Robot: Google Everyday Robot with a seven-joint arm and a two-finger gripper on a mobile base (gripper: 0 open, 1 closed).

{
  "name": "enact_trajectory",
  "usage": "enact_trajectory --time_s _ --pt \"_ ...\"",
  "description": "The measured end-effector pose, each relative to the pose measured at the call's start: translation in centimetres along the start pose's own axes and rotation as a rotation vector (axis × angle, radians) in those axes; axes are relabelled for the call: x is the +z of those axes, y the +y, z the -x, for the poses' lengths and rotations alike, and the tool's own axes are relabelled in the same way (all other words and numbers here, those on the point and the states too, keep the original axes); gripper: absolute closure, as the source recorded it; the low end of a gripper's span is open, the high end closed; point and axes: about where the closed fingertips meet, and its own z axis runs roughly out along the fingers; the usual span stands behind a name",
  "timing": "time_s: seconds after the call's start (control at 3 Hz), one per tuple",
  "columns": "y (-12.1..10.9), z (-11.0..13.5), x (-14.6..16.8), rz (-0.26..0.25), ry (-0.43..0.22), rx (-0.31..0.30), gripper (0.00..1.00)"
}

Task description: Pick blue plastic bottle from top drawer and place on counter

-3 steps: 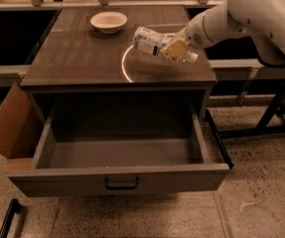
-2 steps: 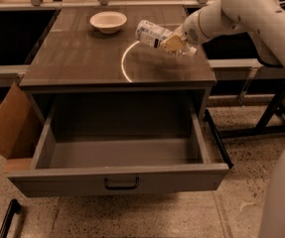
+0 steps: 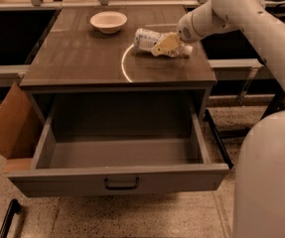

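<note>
The blue plastic bottle (image 3: 145, 37) lies on its side, at the right part of the counter (image 3: 77, 58), just inside the thin white circle (image 3: 123, 66). My gripper (image 3: 166, 44) reaches in from the right and is open at the bottle's cap end with its tan fingers (image 3: 163, 43). I cannot tell whether the bottle touches the counter. The top drawer (image 3: 117, 175) is pulled fully open below the counter. It holds nothing, and its dark handle (image 3: 121, 184) faces the front.
A white bowl (image 3: 108, 21) stands at the back of the counter. A brown cardboard flap (image 3: 8, 128) leans at the drawer's left side. My white arm (image 3: 251, 19) and body (image 3: 268, 177) fill the right side. Dark tables stand left and right.
My gripper first lifted the bottle up and back over the counter, then came down a little and slightly left. My body has come into view at the lower right.
</note>
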Motion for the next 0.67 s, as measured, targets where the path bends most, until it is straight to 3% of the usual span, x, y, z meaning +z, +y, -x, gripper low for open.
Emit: enact_trajectory --time_s 0.33,0.67 --pt "0.0 0.0 -1.6 -0.001 -0.023 -0.005 0.00" --pt "0.9 -0.1 -6.2 -0.029 -0.083 -0.030 0.00"
